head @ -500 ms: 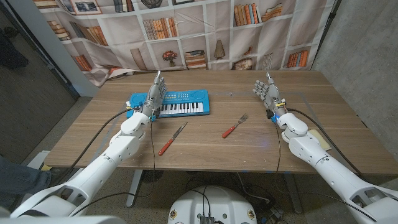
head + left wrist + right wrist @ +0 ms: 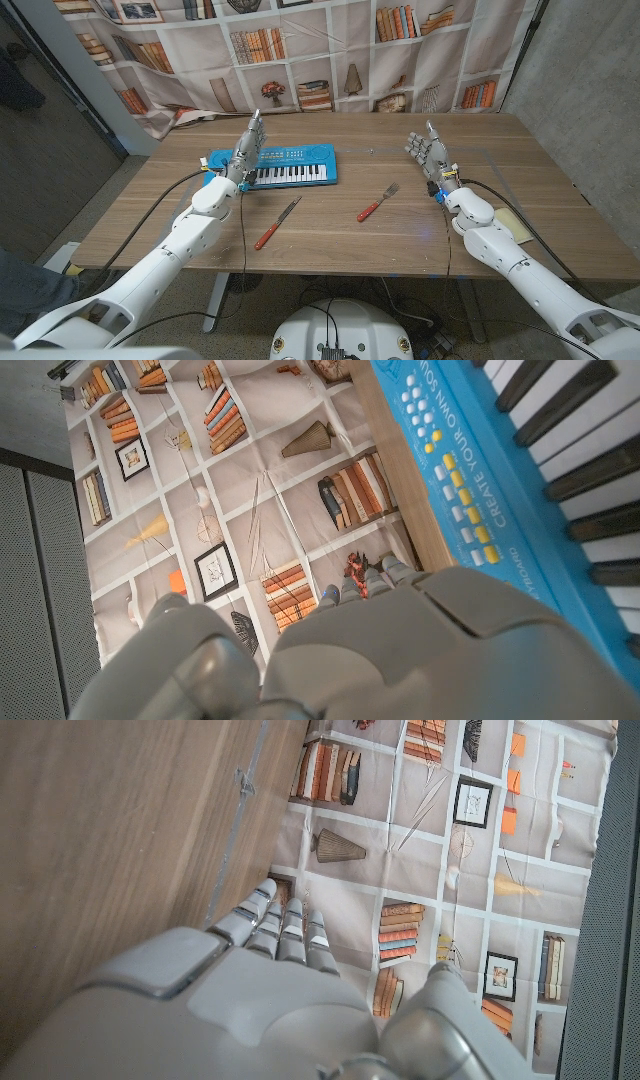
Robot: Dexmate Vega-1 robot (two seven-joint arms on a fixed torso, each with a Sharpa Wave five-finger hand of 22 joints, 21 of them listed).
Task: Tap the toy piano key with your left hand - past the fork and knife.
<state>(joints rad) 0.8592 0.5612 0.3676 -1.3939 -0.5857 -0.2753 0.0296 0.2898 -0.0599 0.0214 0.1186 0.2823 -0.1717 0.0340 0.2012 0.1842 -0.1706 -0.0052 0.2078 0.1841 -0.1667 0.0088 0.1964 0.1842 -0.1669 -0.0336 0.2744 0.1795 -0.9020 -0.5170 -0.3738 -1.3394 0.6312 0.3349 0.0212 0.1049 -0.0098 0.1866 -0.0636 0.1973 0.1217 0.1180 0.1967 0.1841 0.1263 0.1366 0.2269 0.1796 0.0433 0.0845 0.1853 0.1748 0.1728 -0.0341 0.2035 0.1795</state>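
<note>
Piano [image 2: 285, 167] sits on the counter [image 2: 400, 240], past the knife [image 2: 277, 223] and fork [image 2: 378, 203]. Since half a second ago the left robot hand [image 2: 249, 150] has risen above its left end, fingers straight, holding nothing; no tap seems imminent. The right robot hand [image 2: 427, 153] waits wide, well right of the piano.

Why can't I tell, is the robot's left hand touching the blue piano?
Cannot tell. In the head view the left hand overlaps the toy piano's left end, fingers pointing up, but that could be hovering. The left wrist view shows no contact or gap plainly.
</note>
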